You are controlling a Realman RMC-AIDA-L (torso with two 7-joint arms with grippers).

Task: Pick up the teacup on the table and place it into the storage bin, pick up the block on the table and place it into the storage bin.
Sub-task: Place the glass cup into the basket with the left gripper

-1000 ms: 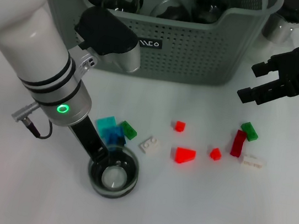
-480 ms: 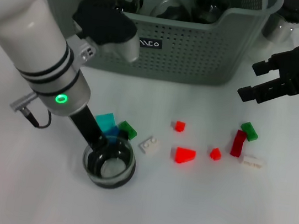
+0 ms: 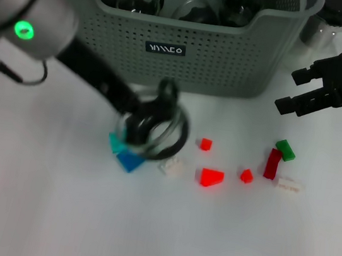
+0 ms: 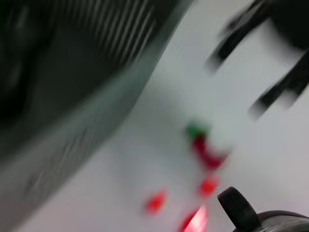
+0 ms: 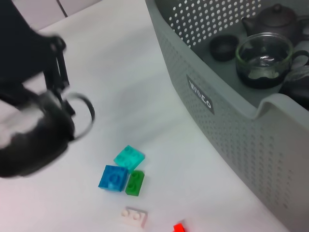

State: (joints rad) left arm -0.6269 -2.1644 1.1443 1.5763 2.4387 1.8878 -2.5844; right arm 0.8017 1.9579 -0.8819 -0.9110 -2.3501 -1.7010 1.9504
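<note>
The teacup [image 3: 156, 128], a dark glass cup with a loop handle, hangs above the table just in front of the storage bin [image 3: 231, 60]. My left gripper [image 3: 135, 110] is shut on its rim. The right wrist view shows the teacup [image 5: 36, 137] lifted, well above the teal block [image 5: 129, 157], blue block [image 5: 113, 177] and green block [image 5: 134, 182]. In the head view the teal block [image 3: 116, 143] and blue block [image 3: 130, 161] lie right under the cup. My right gripper [image 3: 294, 91] hovers open at the bin's right end, holding nothing.
More blocks are scattered on the white table: white [image 3: 171, 165], red wedge [image 3: 211, 177], small reds [image 3: 205, 144] [image 3: 246, 175], dark red [image 3: 272, 163], green [image 3: 285, 150], white [image 3: 289, 185]. Glass and dark teaware fill the bin [image 5: 263, 60]. A glass vessel [image 3: 331, 20] stands behind the bin's right corner.
My left arm has lifted the teacup off the table and carried it up and right toward the bin's front wall. The right arm has barely moved.
</note>
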